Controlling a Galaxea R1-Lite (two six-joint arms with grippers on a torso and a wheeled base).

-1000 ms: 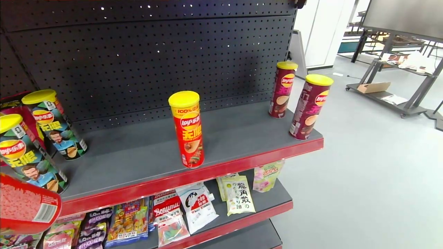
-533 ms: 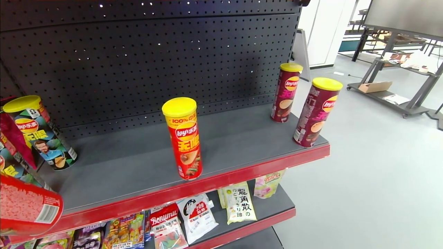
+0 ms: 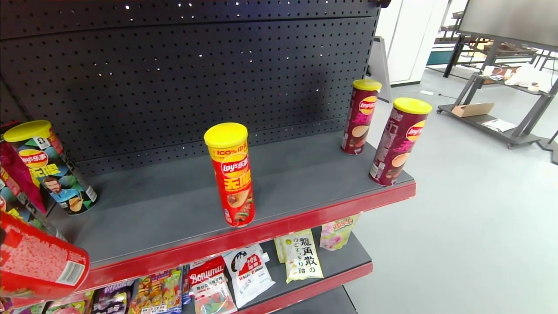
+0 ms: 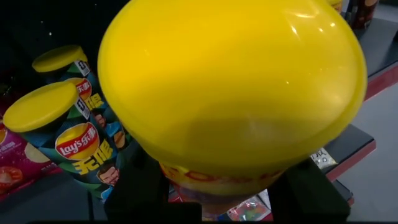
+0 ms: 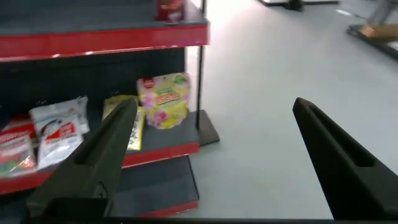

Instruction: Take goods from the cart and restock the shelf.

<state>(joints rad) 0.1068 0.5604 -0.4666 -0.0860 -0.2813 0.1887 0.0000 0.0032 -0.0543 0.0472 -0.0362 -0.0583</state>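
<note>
I counted two maroon chip cans (image 3: 360,117), two teal chip cans (image 4: 68,140), and two red ones: a standing red can (image 3: 231,174) and a tilted red can (image 3: 35,261). Below lay one white pouch (image 3: 248,266) and one pink-and-green pouch (image 3: 335,231).

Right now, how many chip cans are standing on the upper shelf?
5. Left end: back teal can, front teal can. Middle front: red can. Right end: back maroon can, front maroon can. The held can isn't counted. More may hide farther left.
</note>
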